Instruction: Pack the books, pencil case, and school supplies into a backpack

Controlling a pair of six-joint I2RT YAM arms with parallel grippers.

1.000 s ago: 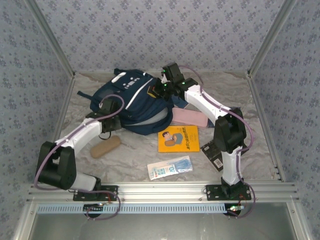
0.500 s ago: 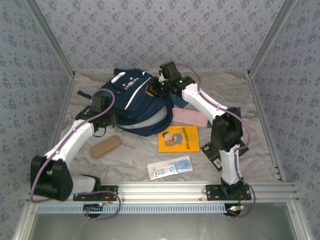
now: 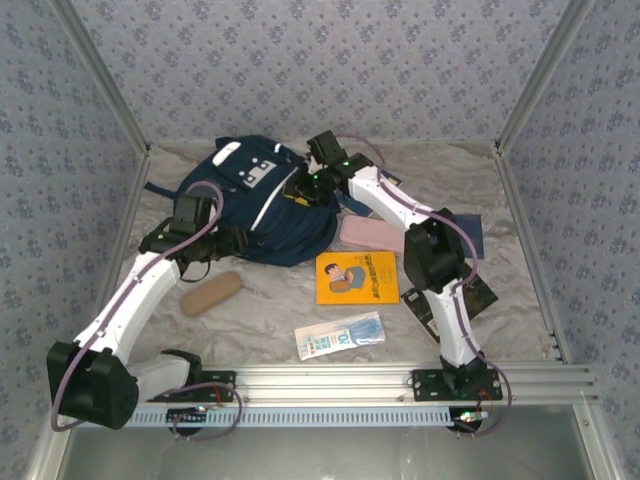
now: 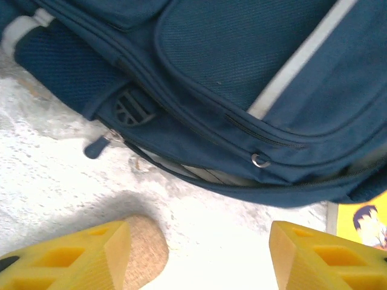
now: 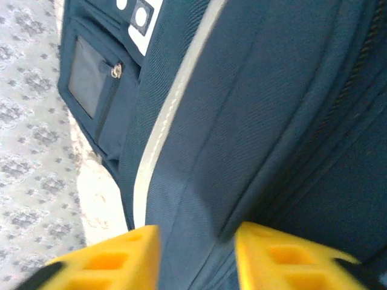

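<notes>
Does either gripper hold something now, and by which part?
The left gripper is open and holds nothing. The right gripper is against the backpack fabric; whether it holds it cannot be told.

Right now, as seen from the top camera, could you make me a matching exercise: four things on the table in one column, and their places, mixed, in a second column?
Things:
1. backpack
2. orange book
3. pencil case
4. plastic packet

Places:
A. closest to the near edge of the table
B. at the far side
C. on the left side
D. in the middle

Pairs: 1-B, 2-D, 3-C, 4-A
</notes>
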